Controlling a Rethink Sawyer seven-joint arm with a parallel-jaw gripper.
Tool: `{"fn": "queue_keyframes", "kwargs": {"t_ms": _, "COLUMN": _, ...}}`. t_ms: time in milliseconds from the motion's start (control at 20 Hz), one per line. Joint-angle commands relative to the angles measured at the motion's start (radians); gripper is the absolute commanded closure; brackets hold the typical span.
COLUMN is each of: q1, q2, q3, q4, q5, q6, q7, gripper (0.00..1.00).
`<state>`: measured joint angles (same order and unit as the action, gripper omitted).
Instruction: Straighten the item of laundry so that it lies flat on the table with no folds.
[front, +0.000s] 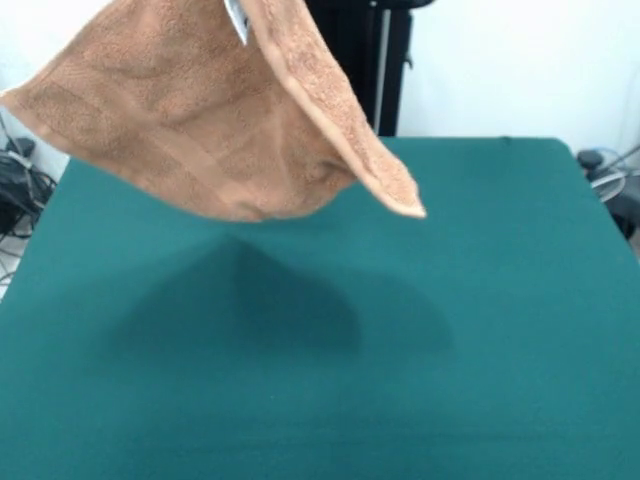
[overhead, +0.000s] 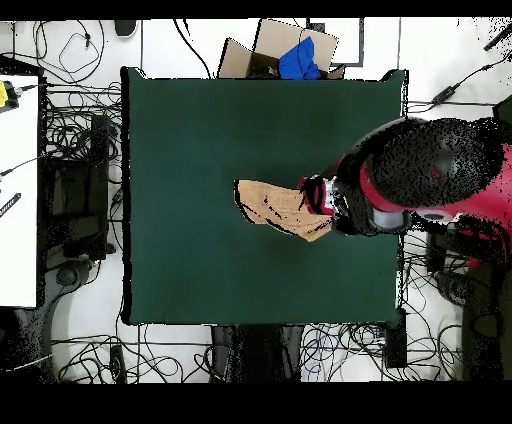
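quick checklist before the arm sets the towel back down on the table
1. Towel off the table: ok, it hangs in the air and casts a shadow below.
2. Towel flat, no folds: not ok, it is bunched and draped.
3. Landing spot under the towel bare: ok.
4. Towel over the table, not past an edge: ok in the overhead view.
5. Grasp secure: ok, the gripper holds the towel up.
6. White tag at the top: ok.

No readable text anywhere; small white tag (front: 237, 20) on hanging orange-tan terry towel (front: 200, 130) too blurred to read.
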<state>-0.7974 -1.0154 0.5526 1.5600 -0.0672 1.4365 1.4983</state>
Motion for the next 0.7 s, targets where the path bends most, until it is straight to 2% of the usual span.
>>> {"fn": "queue_keyframes", "kwargs": {"t_ms": 50, "q1": -0.023, "q2": -0.084, "q3": 0.059, "q4": 0.168, "q5": 0.066, "q6": 0.077, "q7": -0.18, "gripper": 1.0}}
{"fn": "queue_keyframes", "kwargs": {"t_ms": 200, "q1": -0.047, "q2": -0.055, "q3": 0.062, "q4": 0.227, "q5": 0.062, "q6": -0.033, "q7": -0.209, "gripper": 1.0}}
{"fn": "queue_keyframes", "kwargs": {"t_ms": 350, "q1": -0.079, "q2": 0.019, "q3": 0.068, "q4": 0.298, "q5": 0.029, "q6": -0.217, "q7": -0.244, "gripper": 1.0}}
{"fn": "queue_keyframes", "kwargs": {"t_ms": 700, "q1": -0.132, "q2": 0.155, "q3": 0.111, "q4": 0.333, "q5": -0.004, "q6": -0.414, "q7": -0.263, "gripper": 1.0}}
